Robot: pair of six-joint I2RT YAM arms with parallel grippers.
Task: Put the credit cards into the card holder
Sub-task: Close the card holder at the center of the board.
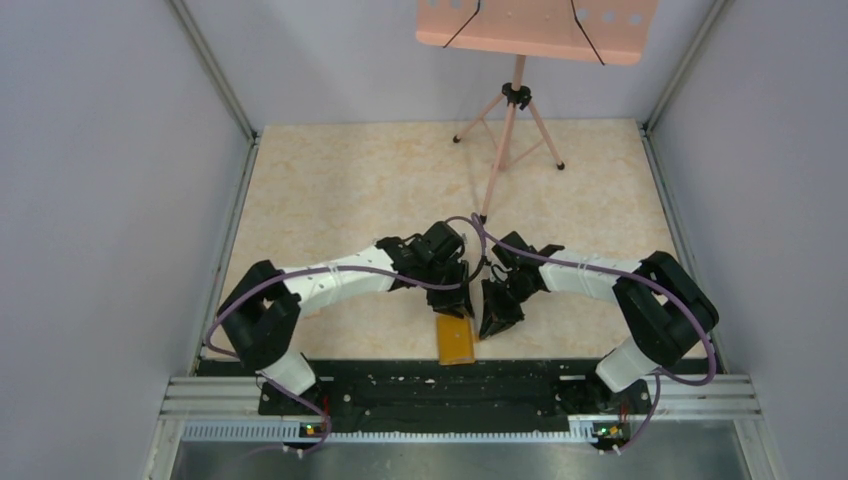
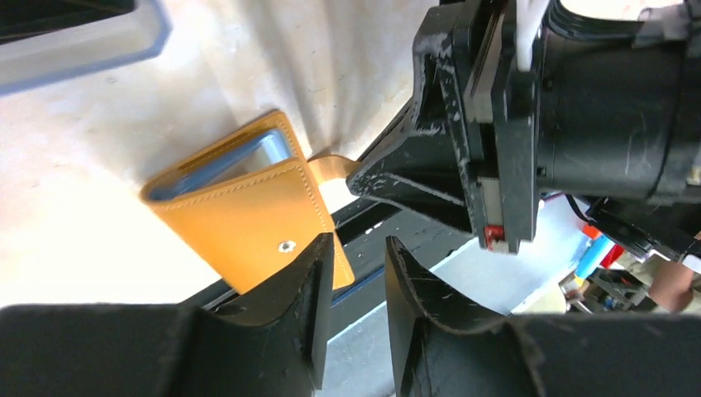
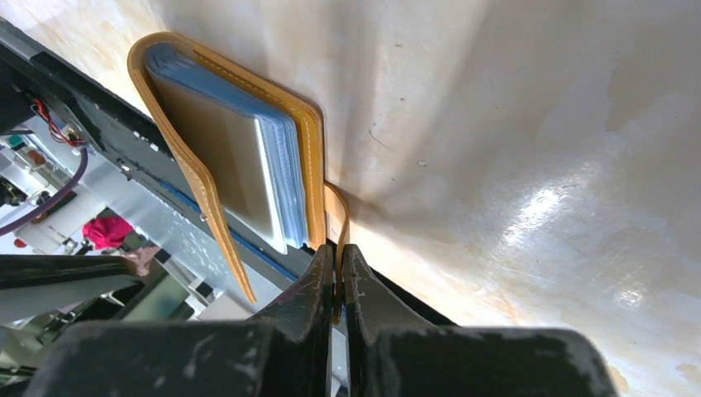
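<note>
The right fingers (image 3: 310, 289) pinch the clasp tab (image 3: 337, 211) of the card holder (image 3: 219, 149); the left fingers (image 2: 310, 285), part-open, seemingly empty, sit just beside its loose cover.

Top view gives us most of the card holder (image 1: 456, 342) by both grippers, its clasp tab (image 3: 338, 211) is swallowed between the right gripper's (image 3: 337, 256) pinched fingers, and the clear box (image 2: 74, 62) is clipped at the left wrist view's top corner.

High overview, two wrist close-ups on wallet (image 2: 240, 215)
</note>
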